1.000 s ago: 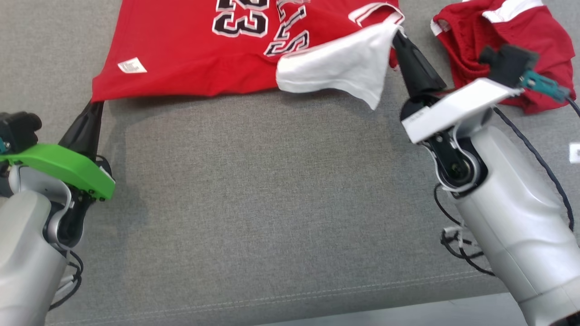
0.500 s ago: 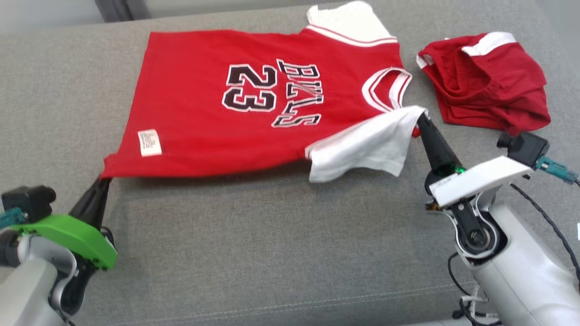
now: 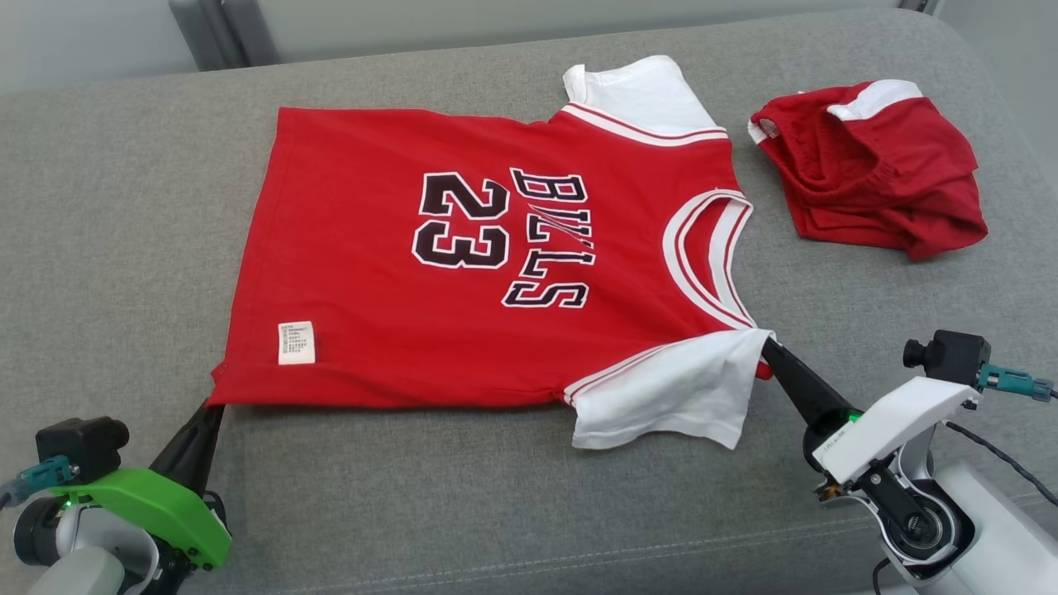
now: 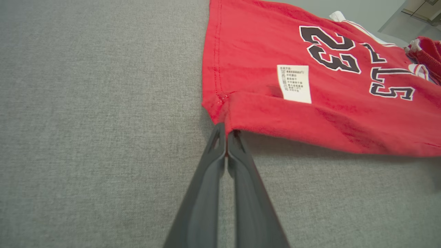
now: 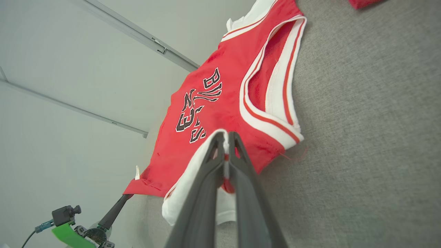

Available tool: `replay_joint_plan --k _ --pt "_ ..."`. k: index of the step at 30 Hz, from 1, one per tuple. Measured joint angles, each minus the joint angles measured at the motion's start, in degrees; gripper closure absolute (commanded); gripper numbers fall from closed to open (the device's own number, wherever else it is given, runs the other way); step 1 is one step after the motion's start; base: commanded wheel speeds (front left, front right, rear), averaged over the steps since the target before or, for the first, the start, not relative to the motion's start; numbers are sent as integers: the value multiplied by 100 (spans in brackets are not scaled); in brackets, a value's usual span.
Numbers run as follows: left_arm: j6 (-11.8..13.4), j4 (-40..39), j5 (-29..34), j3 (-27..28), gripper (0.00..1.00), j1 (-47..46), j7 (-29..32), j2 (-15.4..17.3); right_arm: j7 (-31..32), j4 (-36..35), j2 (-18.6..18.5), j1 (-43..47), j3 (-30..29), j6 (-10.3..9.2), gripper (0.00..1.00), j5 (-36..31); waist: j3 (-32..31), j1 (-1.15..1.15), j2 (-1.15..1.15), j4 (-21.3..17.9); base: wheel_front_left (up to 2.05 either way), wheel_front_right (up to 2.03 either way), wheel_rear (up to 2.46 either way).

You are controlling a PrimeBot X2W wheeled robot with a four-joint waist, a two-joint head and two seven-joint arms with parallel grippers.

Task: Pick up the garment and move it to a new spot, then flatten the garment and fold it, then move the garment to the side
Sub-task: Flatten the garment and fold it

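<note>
Left gripper [image 3: 213, 409] clenched on the near hem corner of the red jersey [image 3: 364, 330]. Right gripper [image 3: 769, 345] pinched tight on the near shoulder seam, by the white sleeve [image 3: 669, 397]. Jersey spread number-side up across the grey cushion [image 3: 496, 496]. Crumpled red shorts [image 3: 868, 182] lie apart, beyond the right gripper.

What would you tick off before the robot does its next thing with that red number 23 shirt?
1. Left end effector shut on the hem corner of the shirt: ok.
2. Right end effector shut on the shoulder by the near sleeve: ok.
3. Shirt lying flat: not ok, near edge lifted.
4. Red shorts apart from the shirt: ok.
5. Both fabric layers pinched: cannot tell.
</note>
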Motion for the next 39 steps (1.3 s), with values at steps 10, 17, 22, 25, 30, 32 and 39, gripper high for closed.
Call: replay_joint_plan --k 10,17,22,25,30,32,39 --pt "151 -59 431 -21 80 129 0 1 231 1 -378 26 186 0 100 -377 -13 0 0 -54 0 0 0" --pt "253 26 488 -137 0 133 -1 -41 235 1 -405 -118 267 0 0 -637 19 0 0 -39 0 0 0" --pt "332 110 493 -143 0 149 -1 -46 208 53 -475 -179 301 -11 0 -873 39 0 0 -29 0 0 0" --pt "434 87 523 56 0 151 -1 -36 82 73 -564 -178 231 -59 0 -970 48 0 0 -20 0 0 0" --pt "575 -264 753 560 0 141 -2 -37 -454 5 -610 -182 -112 -64 0 -1147 58 0 0 -7 0 0 0" --pt "655 -453 840 750 0 125 -2 -60 -727 -63 -615 -184 -215 -62 0 -1292 56 0 0 -1 0 0 0" --pt "850 -1106 1211 1379 0 132 -18 -360 -1237 -237 -627 -69 -227 -58 0 -1827 38 0 0 -19 0 0 0"
